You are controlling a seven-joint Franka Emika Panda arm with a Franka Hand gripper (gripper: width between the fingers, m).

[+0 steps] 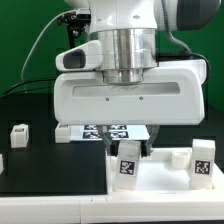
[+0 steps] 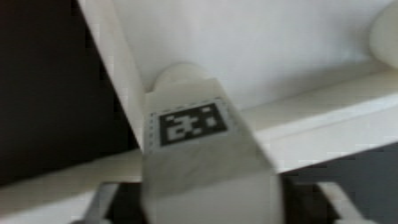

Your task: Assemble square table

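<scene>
Your gripper [image 1: 130, 152] clasps the tagged leg [image 2: 192, 125] by opposite sides (rigid, light, probably slippery plastic); grip squarely, near the top end.

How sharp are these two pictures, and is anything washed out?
Wrist view: soft all over; the tag on the table leg is smeared but just readable, and the white panel behind shows no texture. Exterior view: sharper and evenly lit, and the white robot arm is not washed out against the green backdrop; the marker board tags are legible.
</scene>
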